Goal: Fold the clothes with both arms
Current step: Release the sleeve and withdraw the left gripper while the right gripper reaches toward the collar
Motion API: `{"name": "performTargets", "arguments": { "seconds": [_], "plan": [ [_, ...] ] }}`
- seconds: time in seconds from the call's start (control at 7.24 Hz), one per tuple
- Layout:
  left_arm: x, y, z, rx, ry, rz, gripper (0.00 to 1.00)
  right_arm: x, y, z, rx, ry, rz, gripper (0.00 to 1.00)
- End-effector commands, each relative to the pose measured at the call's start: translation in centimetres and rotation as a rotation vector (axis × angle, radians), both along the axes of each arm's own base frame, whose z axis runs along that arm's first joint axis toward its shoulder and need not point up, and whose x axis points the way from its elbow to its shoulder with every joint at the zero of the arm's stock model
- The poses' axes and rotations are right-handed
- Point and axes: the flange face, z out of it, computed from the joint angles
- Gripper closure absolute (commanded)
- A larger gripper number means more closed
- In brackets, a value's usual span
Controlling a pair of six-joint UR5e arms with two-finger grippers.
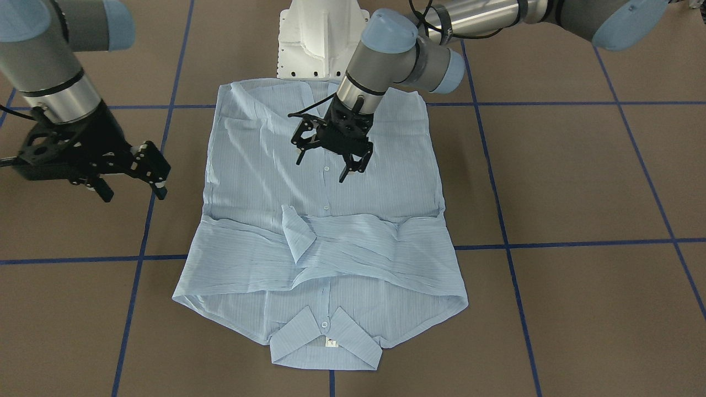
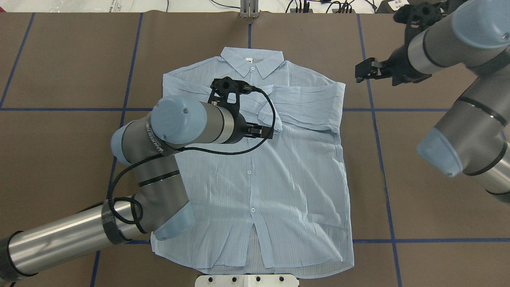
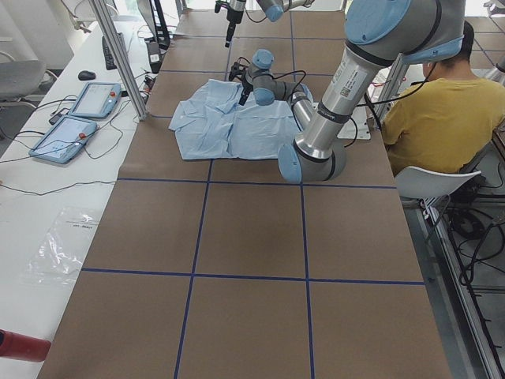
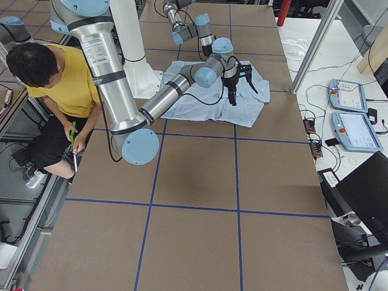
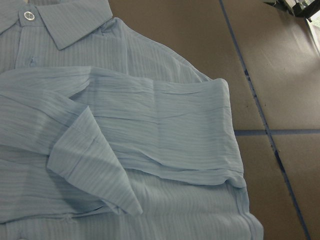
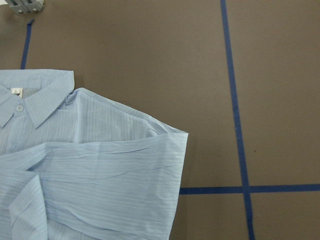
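**Front-facing view:** A pale-blue shirt [image 1: 380, 182] is seen laid flat, buttons up, on the brown surface [image 1: 579, 176]. Its collar [image 1: 325, 344] is turned away from the white pedestal [image 1: 314, 38], and both sleeves [image 1: 375, 242] are folded across the chest. The left gripper [image 1: 328, 165] is held over the button line with its jaws released and nothing gripped. Whether its tips touch the cloth cannot be settled from here. The right gripper [image 1: 132, 190] is hung over bare surface just beside the shirt's edge, its jaws likewise spread and empty.

**Overhead view:** The shirt [image 2: 287, 179] is shown centred, with the hem nearest the robot and the collar [image 2: 253, 65] farthest. The left gripper [image 2: 261, 131] is plainly seen beyond its own wrist, close to the upper sleeve's cuff [image 2: 271, 115]. The right gripper [image 2: 366, 71] is placed off the cloth, near one shoulder.

**Left side view:** The shirt [image 3: 213, 130] is seen at the far part of the surface. A person [image 3: 446, 118] in yellow is seated alongside.

**Right side view:** The left gripper [image 4: 232, 94] is pointed down at the shirt [image 4: 248, 109].

**Left wrist view:** The frame is filled by the crossed sleeves and the cuff [image 5: 95, 170], with the collar [image 5: 65, 22] at the top. Blue tape [image 5: 260, 132] is seen on the surface beyond.

**Right wrist view:** The collar [image 6: 40, 95] and one folded shoulder [image 6: 150, 160] are shown. A tape crossing [image 6: 242, 190] is seen beside them.
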Motion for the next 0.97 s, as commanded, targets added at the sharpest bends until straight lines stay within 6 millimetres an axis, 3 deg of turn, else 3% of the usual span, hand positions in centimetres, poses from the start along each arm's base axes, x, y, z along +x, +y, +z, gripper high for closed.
{"name": "performTargets", "arguments": {
  "seconds": [0.0, 0.28, 0.41, 0.69, 0.83],
  "plan": [
    [-7.7, -3.4, 4.1, 0.111, -0.076, 0.05, 0.0, -7.6, -1.7, -2.7, 0.007, 0.018, 0.001, 0.0],
    [-14.3, -6.1, 7.9, 0.221, -0.142, 0.114, 0.0, -14.8, -5.0, -5.3, 0.031, 0.088, 0.024, 0.0],
    [-16.9, -7.4, 9.8, 0.25, -0.172, 0.125, 0.0, -18.2, -5.6, -6.6, 0.043, 0.132, 0.027, 0.0],
    [-18.0, -8.0, 10.3, 0.257, -0.185, 0.113, 0.0, -28.2, -5.5, -10.7, 0.11, 0.257, 0.026, 0.0],
    [-18.1, -8.1, 10.3, 0.252, -0.184, 0.108, 0.0, -30.5, -4.9, -10.9, 0.116, 0.331, 0.002, 0.0]
  ]
}}
